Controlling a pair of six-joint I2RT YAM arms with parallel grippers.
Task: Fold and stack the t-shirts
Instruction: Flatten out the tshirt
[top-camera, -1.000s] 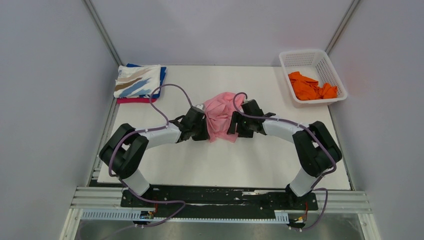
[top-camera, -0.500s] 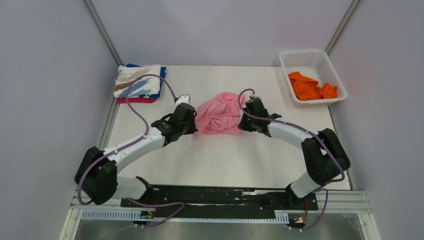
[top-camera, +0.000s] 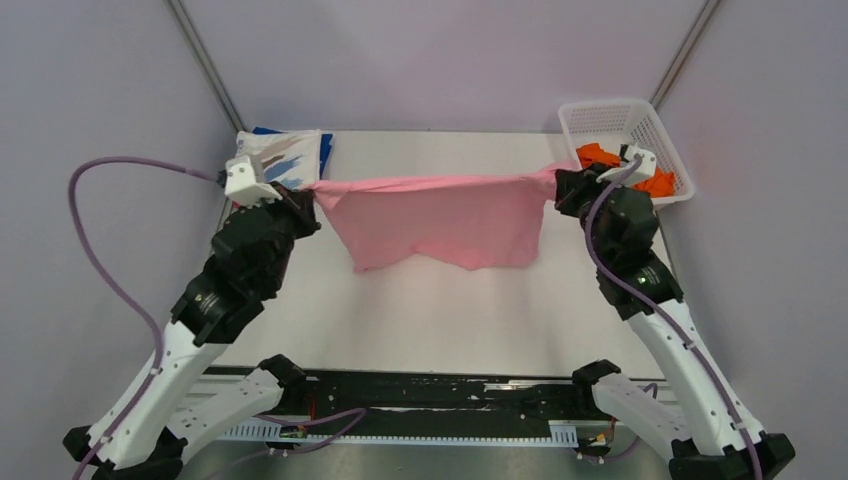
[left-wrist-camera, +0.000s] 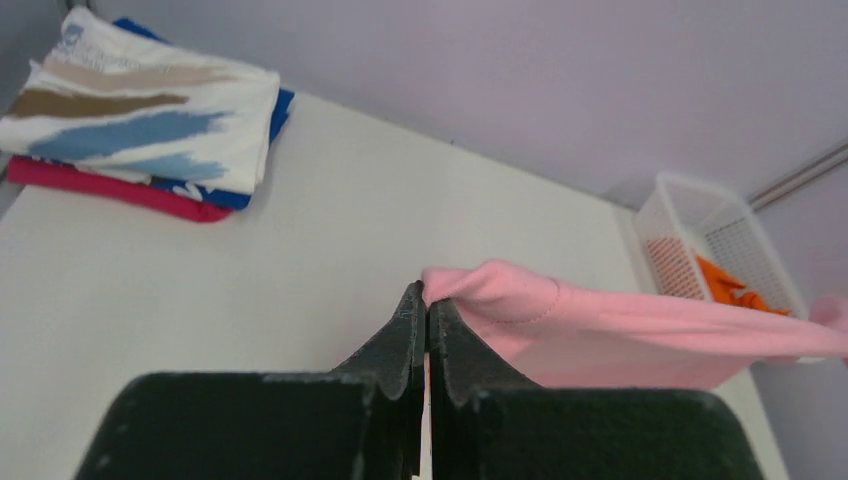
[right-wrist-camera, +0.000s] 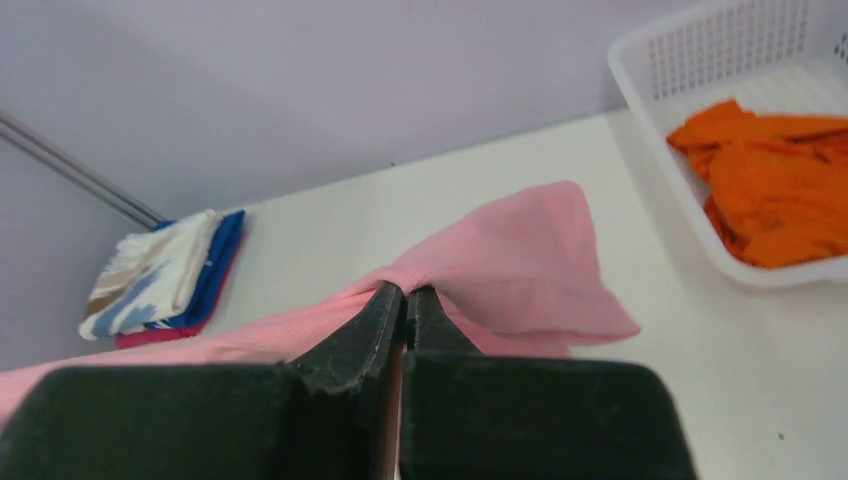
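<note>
The pink t-shirt (top-camera: 435, 218) hangs stretched in the air between both arms, above the table's far half. My left gripper (top-camera: 312, 190) is shut on its left end (left-wrist-camera: 470, 285), and my right gripper (top-camera: 556, 180) is shut on its right end (right-wrist-camera: 500, 250). Its lower edge droops toward the table. A folded stack lies at the far left corner: a white t-shirt with blue and tan streaks (left-wrist-camera: 140, 110) on top of a blue one (left-wrist-camera: 215, 195) and a magenta one (left-wrist-camera: 100, 185). An orange t-shirt (right-wrist-camera: 775, 185) lies crumpled in the basket.
The white lattice basket (top-camera: 625, 120) stands at the far right corner, close behind my right gripper. The white table top (top-camera: 440, 310) spreads below the shirt. Grey walls close in the left, right and back.
Both arms have lifted and swung apart. The pink shirt, bunched on the table between them a second ago, is now pulled out wide in the air. The right gripper shut on it.
</note>
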